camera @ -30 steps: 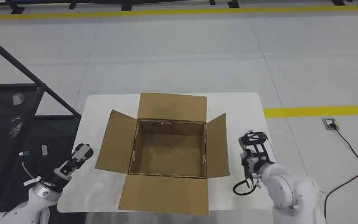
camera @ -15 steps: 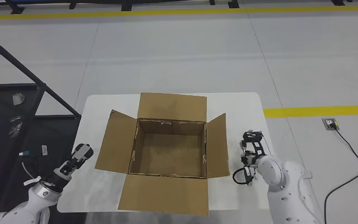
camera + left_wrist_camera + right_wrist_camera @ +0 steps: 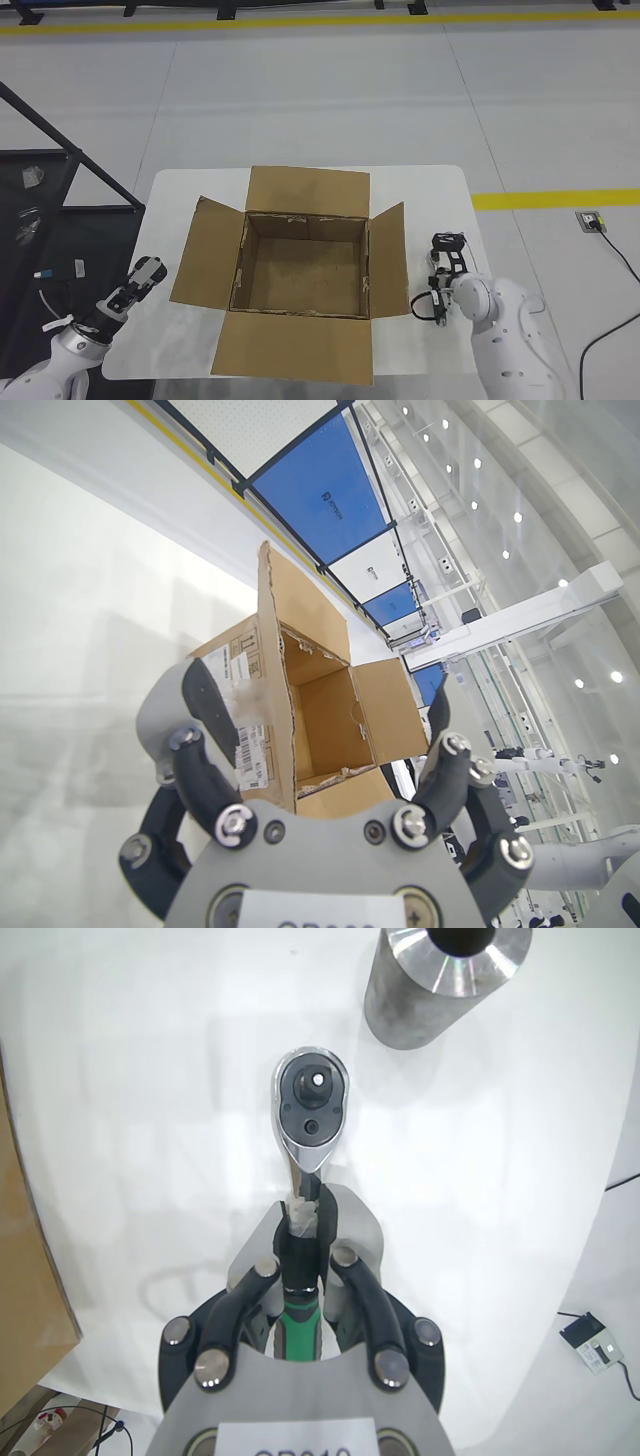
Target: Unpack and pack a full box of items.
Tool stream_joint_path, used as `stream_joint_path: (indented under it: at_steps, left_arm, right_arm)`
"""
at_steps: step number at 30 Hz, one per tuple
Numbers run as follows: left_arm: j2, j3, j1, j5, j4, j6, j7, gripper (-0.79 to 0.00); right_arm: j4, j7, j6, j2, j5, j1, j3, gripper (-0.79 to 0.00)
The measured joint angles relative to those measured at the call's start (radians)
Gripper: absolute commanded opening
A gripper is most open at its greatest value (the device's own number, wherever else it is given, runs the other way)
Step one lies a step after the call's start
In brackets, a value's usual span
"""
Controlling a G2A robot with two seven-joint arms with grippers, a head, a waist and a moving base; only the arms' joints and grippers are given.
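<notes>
Left claw (image 3: 148, 267) at left near edge of worktop (image 3: 430, 190), fingers spread wide, nothing held, aimed at box (image 3: 305, 190). Box sits mid-worktop, four flaps folded out, brown floor showing inside. Right claw (image 3: 305, 1218) just right of box, starting to open around wrench (image 3: 310, 1103) handle, chrome head sticking out ahead over white worktop. Metal cylinder (image 3: 415, 1013) stands near wrench head, not touching.
</notes>
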Motion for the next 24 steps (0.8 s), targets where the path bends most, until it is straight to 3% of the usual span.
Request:
stream_joint_path:
  at_steps: [1, 2, 3, 4, 11, 17, 21, 24]
  left_arm:
    - [0.0, 0.0, 0.0, 0.0, 0.0, 0.0, 0.0, 0.0]
    - [0.0, 0.0, 0.0, 0.0, 0.0, 0.0, 0.0, 0.0]
    - [0.0, 0.0, 0.0, 0.0, 0.0, 0.0, 0.0, 0.0]
    - [0.0, 0.0, 0.0, 0.0, 0.0, 0.0, 0.0, 0.0]
    - [0.0, 0.0, 0.0, 0.0, 0.0, 0.0, 0.0, 0.0]
    - [0.0, 0.0, 0.0, 0.0, 0.0, 0.0, 0.0, 0.0]
    - [0.0, 0.0, 0.0, 0.0, 0.0, 0.0, 0.0, 0.0]
    - [0.0, 0.0, 0.0, 0.0, 0.0, 0.0, 0.0, 0.0]
  right_arm:
    - [0.001, -0.003, 0.0, 0.001, 0.003, 0.0, 0.0, -0.332]
    - [-0.002, -0.008, 0.0, 0.002, 0.007, -0.002, 0.001, -0.135]
    - [-0.014, -0.015, -0.001, 0.004, 0.014, -0.007, 0.004, -0.037]
    - [-0.028, -0.021, -0.002, 0.005, 0.019, -0.014, 0.007, 0.0]
    - [-0.271, -0.018, 0.006, 0.015, 0.055, -0.116, 0.037, 0.0]
    - [-0.687, -0.036, -0.04, 0.022, 0.237, -0.282, 0.109, 0.0]
    - [-0.858, 0.037, -0.133, 0.031, 0.433, -0.322, 0.138, 0.0]
    - [-0.844, 0.169, -0.188, 0.042, 0.571, -0.276, 0.117, 0.0]
